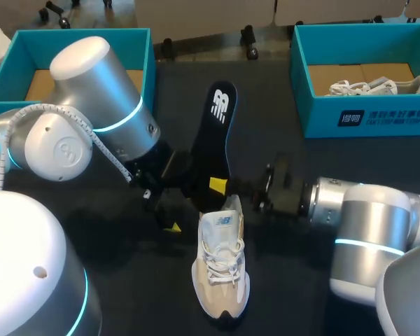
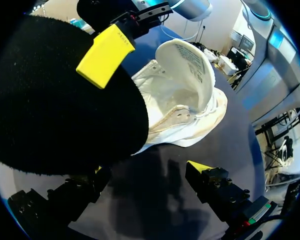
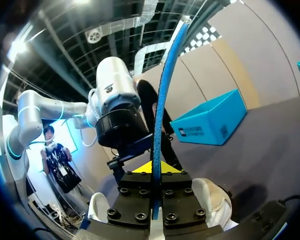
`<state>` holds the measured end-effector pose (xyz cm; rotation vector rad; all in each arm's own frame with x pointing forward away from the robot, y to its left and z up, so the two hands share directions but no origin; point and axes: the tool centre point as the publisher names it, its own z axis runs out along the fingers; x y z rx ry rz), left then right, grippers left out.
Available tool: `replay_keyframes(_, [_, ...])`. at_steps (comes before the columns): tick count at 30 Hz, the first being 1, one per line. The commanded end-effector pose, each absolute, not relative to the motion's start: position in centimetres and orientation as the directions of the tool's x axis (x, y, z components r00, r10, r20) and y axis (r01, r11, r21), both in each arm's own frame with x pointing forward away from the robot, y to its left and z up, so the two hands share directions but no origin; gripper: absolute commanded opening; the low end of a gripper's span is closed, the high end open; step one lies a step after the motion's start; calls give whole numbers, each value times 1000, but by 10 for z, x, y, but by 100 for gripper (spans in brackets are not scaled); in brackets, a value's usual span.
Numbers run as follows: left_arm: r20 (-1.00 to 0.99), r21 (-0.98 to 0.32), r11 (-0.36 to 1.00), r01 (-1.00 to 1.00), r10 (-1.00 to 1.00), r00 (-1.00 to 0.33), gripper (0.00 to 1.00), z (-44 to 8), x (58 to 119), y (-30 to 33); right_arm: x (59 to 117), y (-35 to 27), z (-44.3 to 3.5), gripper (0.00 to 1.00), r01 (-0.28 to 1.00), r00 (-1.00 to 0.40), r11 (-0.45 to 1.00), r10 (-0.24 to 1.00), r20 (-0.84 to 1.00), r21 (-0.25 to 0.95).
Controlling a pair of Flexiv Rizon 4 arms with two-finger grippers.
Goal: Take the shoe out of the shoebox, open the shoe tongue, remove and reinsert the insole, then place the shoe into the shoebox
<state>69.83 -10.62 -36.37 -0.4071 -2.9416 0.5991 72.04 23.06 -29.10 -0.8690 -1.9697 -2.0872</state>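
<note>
Black fuzzy-faced insole (image 2: 55,105) held upright over the dark desk (image 1: 143,280) by the right hand (image 1: 218,187).
The right hand's 2 yellow-tipped fingers clamp the insole's lower end from both sides; in the right wrist view its blue edge rises straight out of that grip. The left hand (image 2: 147,175) stands wide, gripping nothing, low over the desk just beside the insole. The beige-and-white mesh sneaker (image 1: 222,269) rests on its sole on the desk, outside both boxes, toe toward the robot, its tongue (image 2: 187,70) lifted. 1 teal cardboard shoebox (image 1: 136,42) sits at the desk's far left. A 2nd teal shoebox (image 1: 322,105) at the far right holds a white shoe (image 1: 378,87).
</note>
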Motion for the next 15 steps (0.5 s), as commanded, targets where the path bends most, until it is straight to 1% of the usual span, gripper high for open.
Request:
replay_keyframes(1, [53,-399,885,239,282,-958,100,-364,698,-106,713,233,-289,0,479,-810,-142,308,499,866])
replay_keyframes(9, [53,-399,885,239,282,-958,100,-364,698,-106,707,234,-290,0,489,-800,-161,310,514,857])
replay_keyframes(15, [53,-399,885,239,282,-958,100,-364,698,-106,706,237,-296,0,524,-778,-169,304,550,835])
